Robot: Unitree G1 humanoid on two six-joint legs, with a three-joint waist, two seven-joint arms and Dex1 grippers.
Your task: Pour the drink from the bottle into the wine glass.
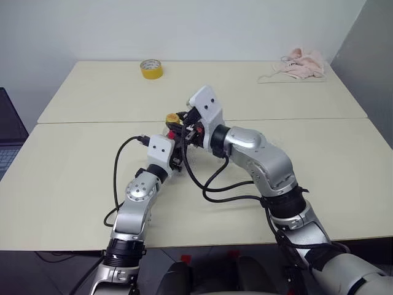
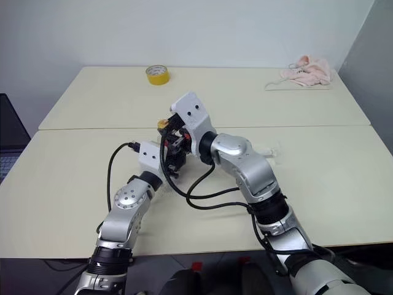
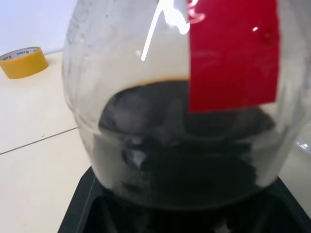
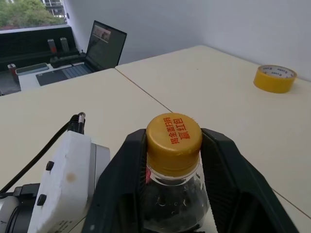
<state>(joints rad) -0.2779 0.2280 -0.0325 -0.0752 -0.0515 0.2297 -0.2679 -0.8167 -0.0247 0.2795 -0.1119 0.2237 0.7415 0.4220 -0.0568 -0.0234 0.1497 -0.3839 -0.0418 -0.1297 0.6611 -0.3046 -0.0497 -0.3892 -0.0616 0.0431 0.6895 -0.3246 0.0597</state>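
The bottle (image 1: 171, 132) stands upright at the table's middle, and my left gripper (image 3: 184, 208) is closing on its round body from the near side. The dark drink (image 3: 180, 145) fills the lower half of the bottle, behind its red label (image 3: 233, 53). My right gripper (image 4: 173, 145) reaches in from the right, and its black fingers (image 4: 121, 179) press both sides of the yellow cap (image 4: 173, 133). My right forearm mostly hides the wine glass; only a faint clear part (image 2: 272, 150) shows beyond it.
A yellow tape roll (image 1: 151, 69) lies at the far side of the table, and a pink cloth (image 1: 301, 63) at the far right corner. A laptop (image 4: 104, 43) sits on a desk to the left. Black cables (image 1: 212, 184) loop between my arms.
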